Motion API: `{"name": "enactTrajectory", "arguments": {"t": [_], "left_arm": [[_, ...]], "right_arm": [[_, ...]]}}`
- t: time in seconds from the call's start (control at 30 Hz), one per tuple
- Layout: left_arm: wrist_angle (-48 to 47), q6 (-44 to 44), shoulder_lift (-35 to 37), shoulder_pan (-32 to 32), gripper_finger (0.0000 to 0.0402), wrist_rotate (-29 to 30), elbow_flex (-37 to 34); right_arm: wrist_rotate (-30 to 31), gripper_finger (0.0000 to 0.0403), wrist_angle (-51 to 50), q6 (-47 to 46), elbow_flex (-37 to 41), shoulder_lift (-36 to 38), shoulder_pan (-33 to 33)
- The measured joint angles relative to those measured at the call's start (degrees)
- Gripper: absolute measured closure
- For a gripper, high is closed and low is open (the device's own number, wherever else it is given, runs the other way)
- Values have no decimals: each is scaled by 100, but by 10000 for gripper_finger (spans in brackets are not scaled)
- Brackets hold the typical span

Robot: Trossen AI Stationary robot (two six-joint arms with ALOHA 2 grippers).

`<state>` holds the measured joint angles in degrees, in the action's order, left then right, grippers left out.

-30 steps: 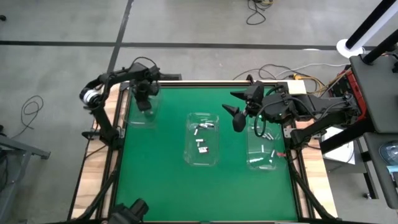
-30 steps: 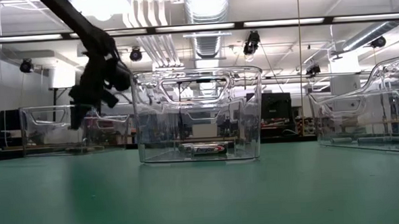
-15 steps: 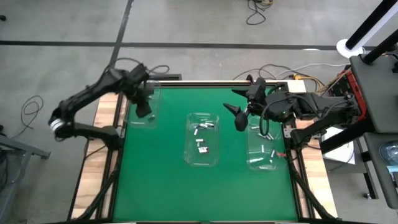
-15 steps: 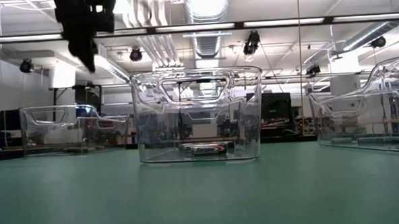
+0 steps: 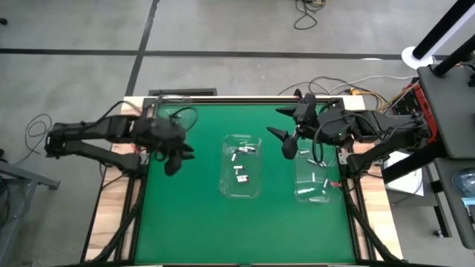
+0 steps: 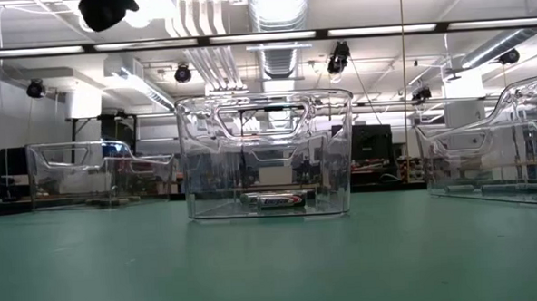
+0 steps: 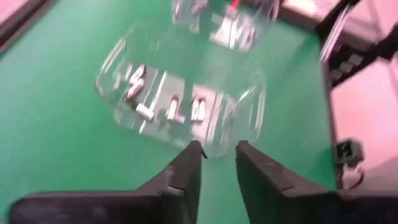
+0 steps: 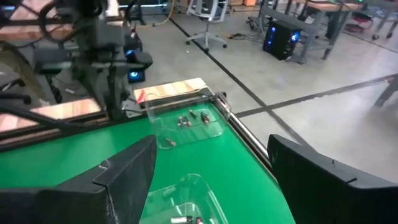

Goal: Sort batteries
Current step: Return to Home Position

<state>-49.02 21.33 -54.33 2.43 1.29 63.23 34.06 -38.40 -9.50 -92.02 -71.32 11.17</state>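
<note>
Several small silvery batteries [image 5: 239, 172] lie on the floor of the clear middle bin [image 5: 243, 141]; they also show in the left wrist view [image 7: 168, 109]. More batteries [image 5: 319, 178] lie in the clear right bin [image 5: 315, 194], and a few [image 8: 189, 118] in the clear left bin [image 8: 186, 130]. My left gripper [image 5: 175, 162] hangs high over the green mat, left of the middle bin, its fingers [image 7: 186, 174] a narrow gap apart and holding nothing. My right gripper [image 5: 280, 142] hovers wide open between the middle and right bins, also holding nothing [image 8: 211, 155].
All three bins stand in a row on the green mat [image 5: 193, 215], with bare mat along the near side. In the low view the middle bin [image 6: 267, 155] stands centre, the left bin [image 6: 101, 173] and right bin [image 6: 495, 141] beside it. The table frame [image 5: 137, 215] borders the mat.
My left gripper has risen from over the left bin and swung toward the table's near edge, ending left of the middle bin; its arm now hangs high across the table's left side. The bins and batteries have not moved.
</note>
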Motion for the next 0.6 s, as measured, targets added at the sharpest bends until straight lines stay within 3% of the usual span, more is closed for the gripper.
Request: {"name": "enactTrajectory", "arguments": {"t": [0.2,0.3,0.5,0.6], "left_arm": [[1252,408,974,489,395,326,-787],[1765,545,1434,545,390,322,-1140],[1774,1252,1993,540,389,407,-1346],[1760,975,2124,540,389,375,-1381]], "right_arm": [[-8,152,412,672,28,-40,285],[-7,214,469,621,30,-40,468],[-13,361,155,221,37,-41,702],[-4,385,-227,289,39,-38,695]]}}
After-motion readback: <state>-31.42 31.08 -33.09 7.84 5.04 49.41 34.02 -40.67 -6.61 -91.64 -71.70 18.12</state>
